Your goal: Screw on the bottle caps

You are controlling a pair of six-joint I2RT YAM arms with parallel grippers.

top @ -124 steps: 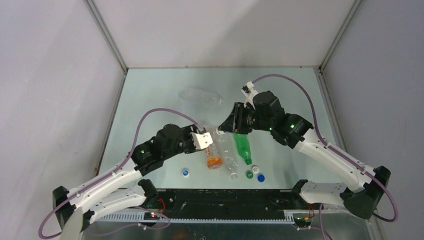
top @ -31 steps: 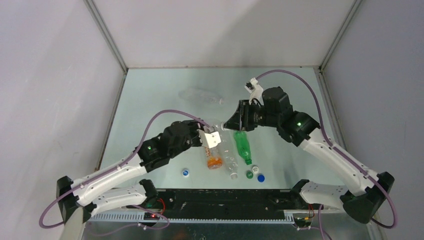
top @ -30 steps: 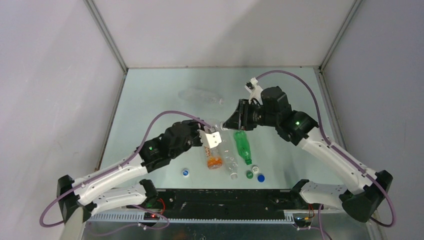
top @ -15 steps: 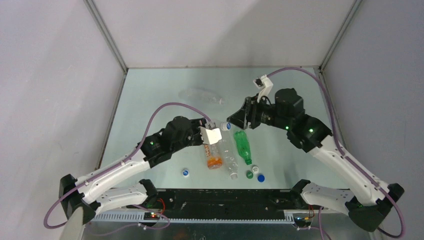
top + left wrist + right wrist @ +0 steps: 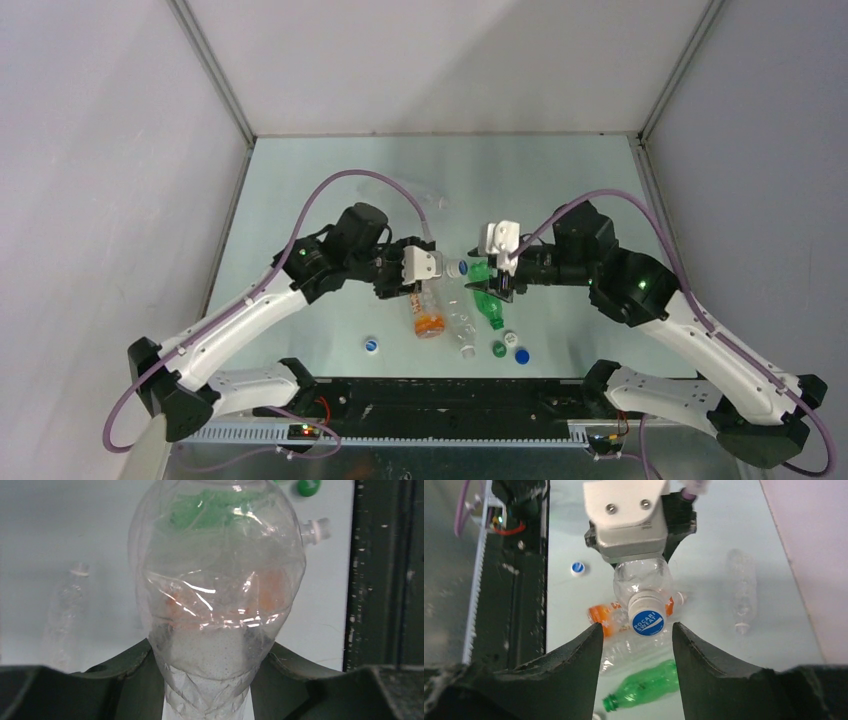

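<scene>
Bottle (image 5: 642,580) (clear, cap (image 5: 647,621) on) gripped in left fingers (image 5: 120,675); right fingers (image 5: 574,675) apart.

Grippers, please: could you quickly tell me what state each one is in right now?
Left gripper: shut on the clear bottle.
Right gripper: open, straddling the blue-and-white cap without touching it.

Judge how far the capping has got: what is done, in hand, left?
Done: nothing clearly finished. In hand: the left gripper holds a clear bottle with a blue-and-white cap on its neck; the right gripper is open facing that cap, so tightness is unclear. Left: orange bottle, green bottle, near clear bottle and far clear bottle lie on the table, plus four loose caps.
</scene>
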